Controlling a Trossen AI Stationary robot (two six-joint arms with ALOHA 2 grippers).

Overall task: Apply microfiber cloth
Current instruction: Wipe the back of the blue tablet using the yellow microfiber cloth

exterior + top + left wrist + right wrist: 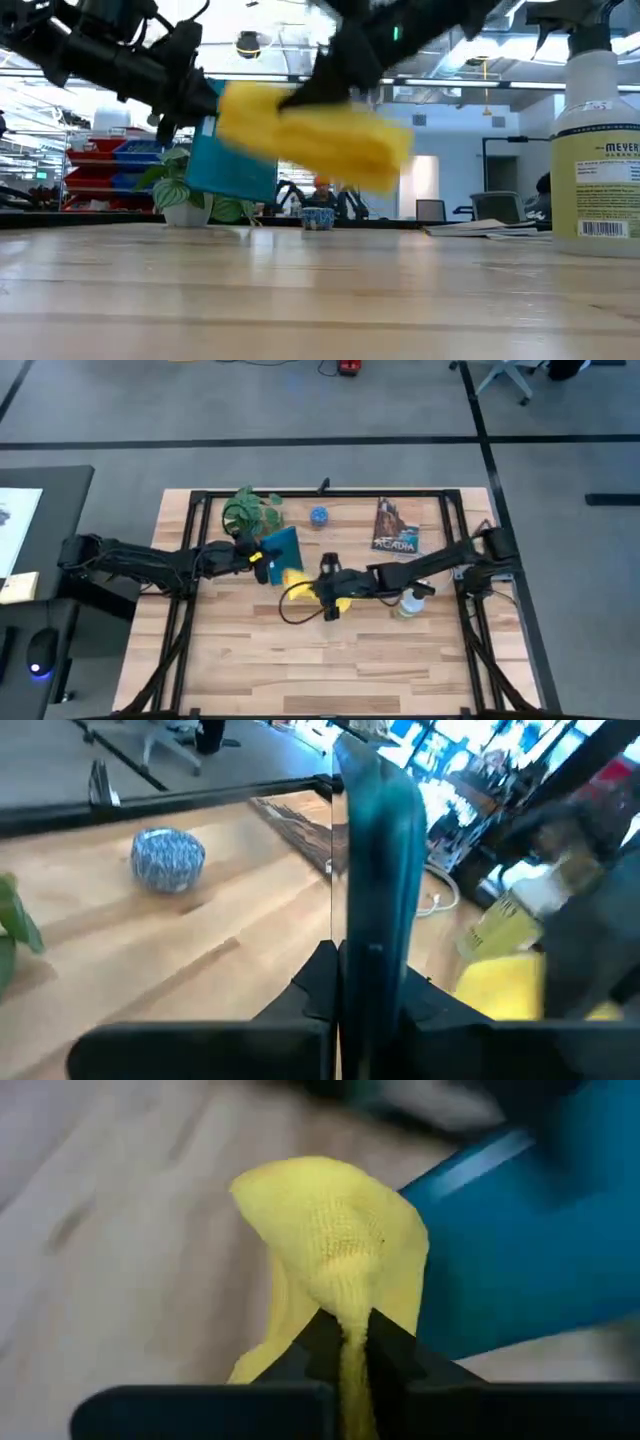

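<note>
My left gripper [258, 560] is shut on a teal tablet [281, 547], which stands on edge in the air left of the table's middle. Seen edge-on in the left wrist view, the tablet [375, 870] rises between my fingers. My right gripper [323, 588] is shut on the yellow microfiber cloth [303, 586], bunched and lifted off the table. In the low view the cloth [320, 140] hangs beside the tablet [232, 165] at its upper corner. Whether cloth and tablet touch, I cannot tell. My left gripper pinches the tablet's edge [372, 982] between its two fingers, one on each flat face, coming level from the table's left. The tablet is lifted clear of the table and stands on edge. My right gripper pinches a gathered fold of the cloth [349, 1316] between its two fingertips, reaching in from the table's right. The cloth bulges out past the fingers toward the tablet [530, 1250], clear of the table.
A clear spray bottle [410, 602] stands under my right arm at the middle right. A book [395, 528], a small blue ball [318, 516] and a potted plant [250, 510] sit along the far side. A black cable [290, 612] loops near the cloth.
</note>
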